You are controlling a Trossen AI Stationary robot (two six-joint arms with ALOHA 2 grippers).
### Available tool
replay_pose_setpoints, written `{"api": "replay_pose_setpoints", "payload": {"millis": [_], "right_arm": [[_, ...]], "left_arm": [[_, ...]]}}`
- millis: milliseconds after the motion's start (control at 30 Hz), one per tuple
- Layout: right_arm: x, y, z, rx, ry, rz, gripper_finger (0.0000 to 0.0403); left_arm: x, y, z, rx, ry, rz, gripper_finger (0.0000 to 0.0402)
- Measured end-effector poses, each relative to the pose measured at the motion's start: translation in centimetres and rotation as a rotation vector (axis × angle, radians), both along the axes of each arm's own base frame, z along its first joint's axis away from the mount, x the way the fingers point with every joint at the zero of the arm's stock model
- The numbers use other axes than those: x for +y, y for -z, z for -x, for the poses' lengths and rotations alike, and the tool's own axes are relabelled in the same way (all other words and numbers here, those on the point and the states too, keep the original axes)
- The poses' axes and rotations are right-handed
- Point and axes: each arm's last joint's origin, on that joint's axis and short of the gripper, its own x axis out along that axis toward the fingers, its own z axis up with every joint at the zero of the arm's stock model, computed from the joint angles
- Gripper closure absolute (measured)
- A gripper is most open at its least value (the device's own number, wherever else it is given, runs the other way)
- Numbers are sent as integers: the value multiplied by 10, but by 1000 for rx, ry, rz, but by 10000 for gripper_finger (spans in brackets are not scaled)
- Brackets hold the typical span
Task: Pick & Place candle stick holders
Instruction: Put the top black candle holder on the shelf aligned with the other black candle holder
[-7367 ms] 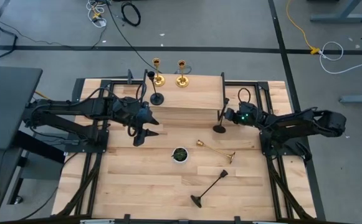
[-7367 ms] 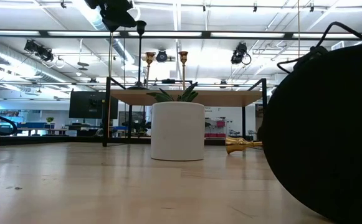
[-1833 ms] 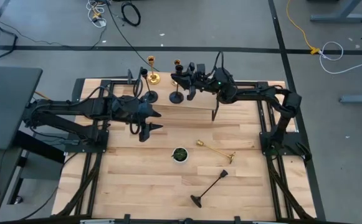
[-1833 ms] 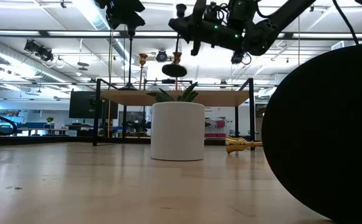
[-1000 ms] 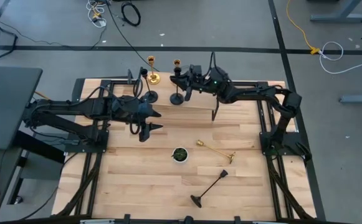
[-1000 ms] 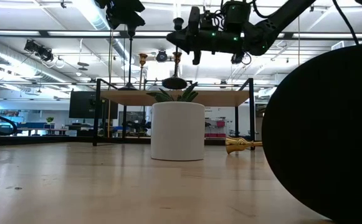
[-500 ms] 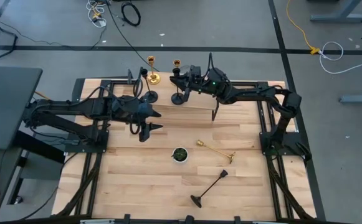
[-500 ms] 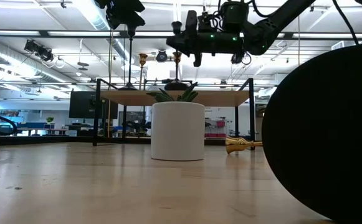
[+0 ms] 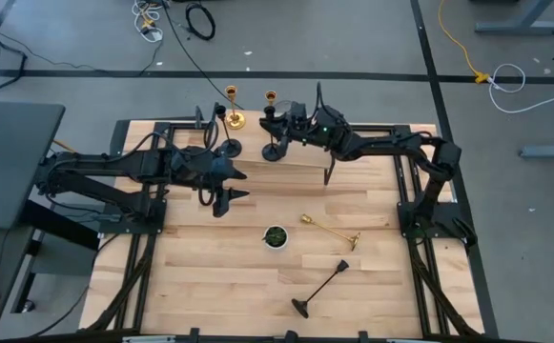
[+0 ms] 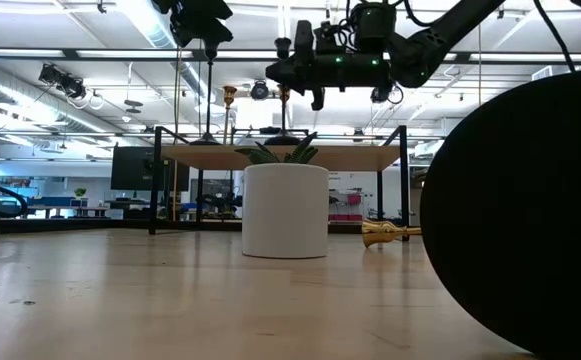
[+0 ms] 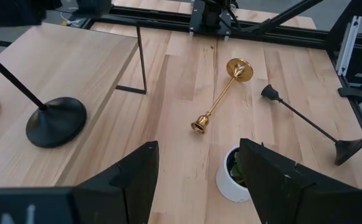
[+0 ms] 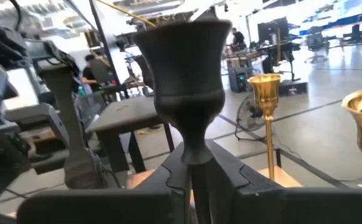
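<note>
My right gripper (image 9: 282,127) is shut on a black candle stick holder (image 9: 273,143) over the raised wooden shelf (image 9: 305,157) at the far side. Its cup (image 12: 184,68) shows close in the right wrist view. Another black holder (image 9: 229,147) and two gold holders (image 9: 232,116) (image 9: 271,97) stand on their bases on the shelf. A gold holder (image 9: 329,232) and a black holder (image 9: 319,289) lie on their sides on the table. My left gripper (image 9: 222,191) is open and empty, near the shelf's front left corner; it also shows in its wrist view (image 11: 196,186). My right gripper pinches the black holder's stem just below the cup (image 12: 196,165) between its two fingers. The fingers come level from the table's right side and lie across the stem. The holder stands upright, its round base (image 9: 273,151) at the shelf top; whether it rests there I cannot tell.
A small white bowl with green contents (image 9: 275,236) stands mid-table, near the lying gold holder. The lying black holder's base fills the low view's right side (image 10: 520,220). Black frame rails (image 9: 420,238) run along both table sides. Bare wood lies at the near left (image 9: 210,276).
My right gripper has gone well up and toward the table's left edge with the black holder and has levelled out. The holder has come up, and its base is now at the shelf top beside the standing holders.
</note>
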Motion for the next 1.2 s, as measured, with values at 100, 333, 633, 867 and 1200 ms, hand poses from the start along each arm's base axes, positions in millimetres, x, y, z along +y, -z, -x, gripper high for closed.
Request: {"api": "replay_pose_setpoints", "payload": {"millis": [100,333,633,867,1200], "right_arm": [[2,0,-1,-2,27,1,364],[5,0,-2,-1,11,3,364],[6,1,-3,16,-21,11,335],[6,2,-3,23,-22,18,273],[2,3,-1,39,-8,49,206]], "left_arm": [[0,0,0,0,0,0,179],[0,0,0,0,0,0,179],[0,1,0,8,-2,3,179],[0,1,1,14,-5,9,179],[0,1,1,14,-5,9,179]]}}
